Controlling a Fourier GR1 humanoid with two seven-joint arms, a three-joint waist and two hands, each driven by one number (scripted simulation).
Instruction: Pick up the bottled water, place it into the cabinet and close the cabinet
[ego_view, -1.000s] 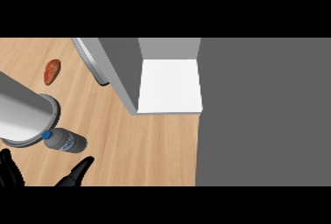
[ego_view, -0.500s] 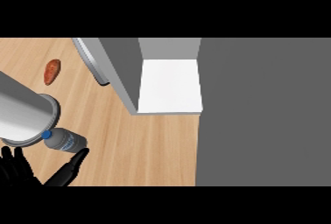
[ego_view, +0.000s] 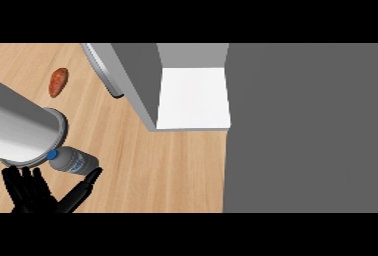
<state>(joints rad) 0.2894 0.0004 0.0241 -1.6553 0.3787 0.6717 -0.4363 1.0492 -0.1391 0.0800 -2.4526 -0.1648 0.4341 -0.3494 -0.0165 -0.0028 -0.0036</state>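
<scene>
Left robot hand (ego_view: 33, 192) risen closer to bottled water (ego_view: 75, 161), fingers straight, spread apart

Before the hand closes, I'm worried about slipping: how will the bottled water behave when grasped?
The bottled water looks round and smooth, so it may roll or slip. Its translucent body suggests thin plastic, likely to give slightly.

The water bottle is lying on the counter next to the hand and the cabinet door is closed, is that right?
No, the cabinet door is open, as the head view shows. The water bottle does lie on the counter next to the left hand.
</scene>
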